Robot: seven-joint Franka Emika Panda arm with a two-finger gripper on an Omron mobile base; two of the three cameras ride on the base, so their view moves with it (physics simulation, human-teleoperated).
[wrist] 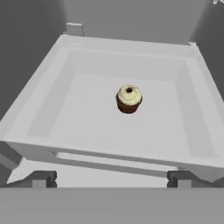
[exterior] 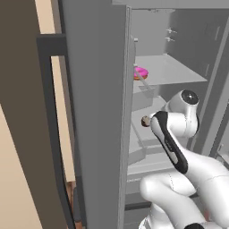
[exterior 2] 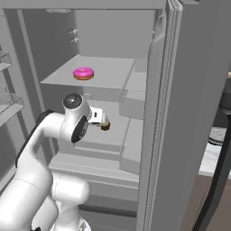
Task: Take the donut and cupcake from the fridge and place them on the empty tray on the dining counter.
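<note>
The fridge (exterior 2: 189, 90) stands with its doors swung wide, so the way in is open. The cupcake (wrist: 129, 99) sits upright near the middle of a pale shelf tray (wrist: 39, 100) inside the fridge. The shelf tray has raised walls on all sides, and the cupcake touches none of them. There is bare floor all around the cupcake.

The gripper (wrist: 111, 180) is in front of the cupcake, just outside the shelf tray's near edge. Its two fingertips (wrist: 41, 178) stand far apart, and nothing is between them. The cupcake is not touched.

The donut (exterior 2: 83, 73) lies flat on the shelf above the cupcake, near that shelf's front edge. There is open shelf behind it and to its sides. The arm (exterior: 179, 152) reaches in below the donut's shelf.
</note>
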